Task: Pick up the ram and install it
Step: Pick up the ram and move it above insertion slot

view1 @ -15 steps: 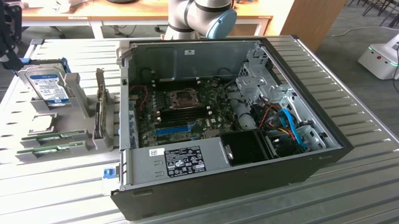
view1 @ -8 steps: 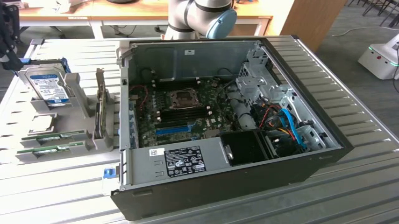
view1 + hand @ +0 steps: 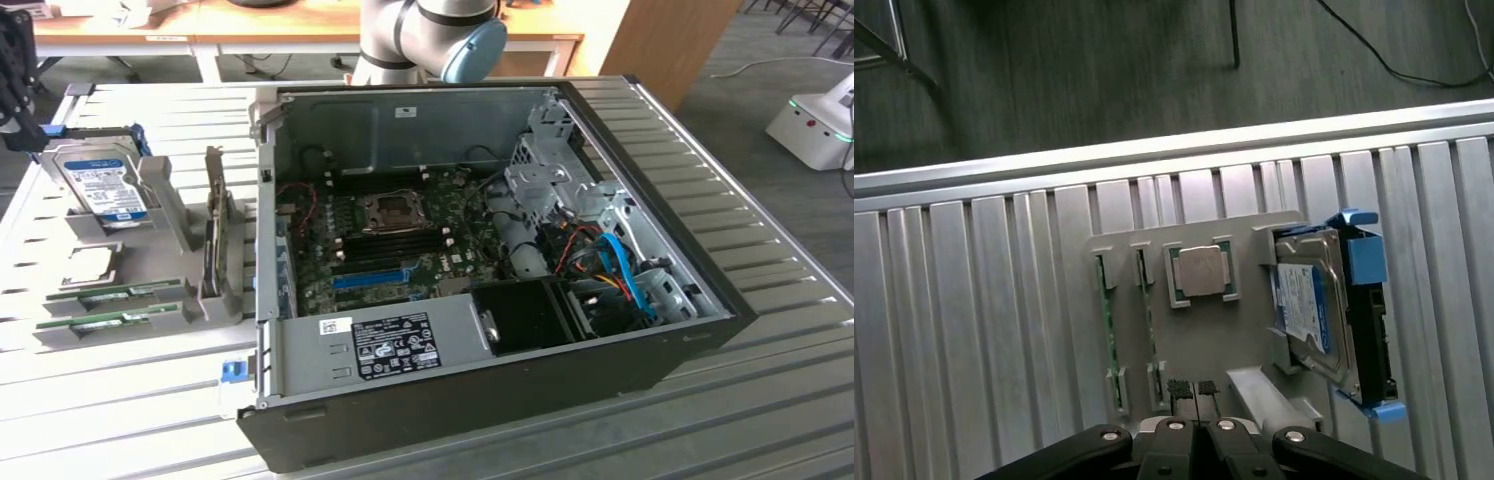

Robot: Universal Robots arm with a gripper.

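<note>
Two ram sticks stand on edge in a grey holder [image 3: 1184,350] on the ribbed table, side by side: one ram stick [image 3: 1106,325] and the other ram stick [image 3: 1147,315]. In the exterior view they are thin green strips, ram [image 3: 123,295] and ram [image 3: 118,321], at the holder's near end, left of the open computer case [image 3: 481,250]. My gripper [image 3: 1192,392] hangs above the holder, shut with nothing between its pads, well clear of the sticks. The black memory slots [image 3: 400,240] lie beside the CPU socket [image 3: 396,210] on the motherboard.
The holder also carries a CPU chip [image 3: 1201,272] and a blue-labelled hard drive [image 3: 1314,310] in a blue bracket. A graphics card [image 3: 216,235] stands between the holder and the case. Cables and a drive cage [image 3: 587,250] crowd the case's right side. The arm [image 3: 427,35] rises behind the case.
</note>
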